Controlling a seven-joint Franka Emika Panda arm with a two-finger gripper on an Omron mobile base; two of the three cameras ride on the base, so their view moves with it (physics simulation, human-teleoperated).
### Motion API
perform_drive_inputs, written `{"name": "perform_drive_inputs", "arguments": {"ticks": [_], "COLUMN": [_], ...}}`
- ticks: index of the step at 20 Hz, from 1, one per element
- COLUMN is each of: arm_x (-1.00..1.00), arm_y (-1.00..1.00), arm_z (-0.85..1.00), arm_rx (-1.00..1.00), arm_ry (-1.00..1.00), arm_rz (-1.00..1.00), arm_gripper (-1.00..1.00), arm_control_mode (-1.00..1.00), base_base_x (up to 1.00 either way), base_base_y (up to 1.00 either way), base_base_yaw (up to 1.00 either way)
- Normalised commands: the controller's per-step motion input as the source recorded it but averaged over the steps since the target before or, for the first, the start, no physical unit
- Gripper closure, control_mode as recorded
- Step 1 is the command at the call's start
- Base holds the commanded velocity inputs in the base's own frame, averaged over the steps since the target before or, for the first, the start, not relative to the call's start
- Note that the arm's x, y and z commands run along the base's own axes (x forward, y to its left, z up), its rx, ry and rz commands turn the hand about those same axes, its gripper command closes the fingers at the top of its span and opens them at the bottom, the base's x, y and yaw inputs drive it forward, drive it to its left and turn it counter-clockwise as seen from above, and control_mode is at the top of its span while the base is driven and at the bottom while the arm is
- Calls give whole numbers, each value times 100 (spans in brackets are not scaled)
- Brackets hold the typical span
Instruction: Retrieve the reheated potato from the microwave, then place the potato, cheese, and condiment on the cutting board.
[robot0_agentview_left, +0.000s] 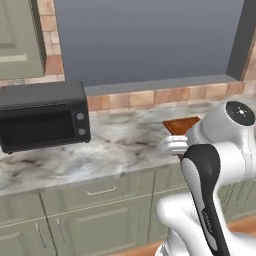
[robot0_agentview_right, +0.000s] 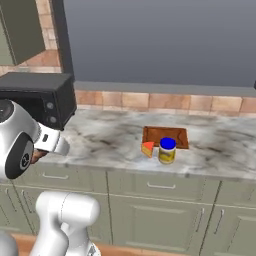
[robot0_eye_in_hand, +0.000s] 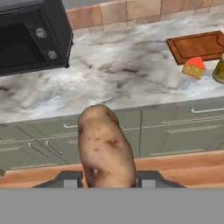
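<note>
My gripper (robot0_eye_in_hand: 108, 178) is shut on the potato (robot0_eye_in_hand: 106, 146), a lumpy brown oblong standing up between the two dark fingertips, held in front of the cabinet fronts below the counter edge. The cutting board (robot0_eye_in_hand: 197, 43) (robot0_agentview_right: 165, 135) lies flat on the marble counter to the right, and its corner (robot0_agentview_left: 181, 125) shows behind my arm. The cheese (robot0_eye_in_hand: 194, 68) (robot0_agentview_right: 147, 148) rests on the counter just before the board's front edge. The condiment (robot0_agentview_right: 167, 150) (robot0_eye_in_hand: 219, 70) stands to the right of the cheese. The microwave is in view.
A knobbed black microwave (robot0_agentview_left: 42, 117) (robot0_agentview_right: 40, 97) (robot0_eye_in_hand: 26, 39) sits on the counter at the left, door closed. Bare marble counter (robot0_agentview_right: 110, 137) lies between the microwave and the board. Green cabinet drawers (robot0_eye_in_hand: 175, 131) run below, and a brick backsplash (robot0_agentview_left: 145, 97) behind.
</note>
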Motion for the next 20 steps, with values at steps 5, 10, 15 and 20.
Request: {"name": "perform_drive_inputs", "arguments": {"ticks": [5,10,15,20], "arm_x": [0,0,0,0], "arm_y": [0,0,0,0], "arm_z": [0,0,0,0], "arm_rx": [0,0,0,0], "arm_ry": [0,0,0,0], "arm_rz": [0,0,0,0], "arm_gripper": [100,100,100,100], "arm_control_mode": [100,100,100,100], "base_base_x": [39,43,58,60], "base_base_y": [-71,-68,-56,-44], "base_base_yaw": [0,0,0,0]}}
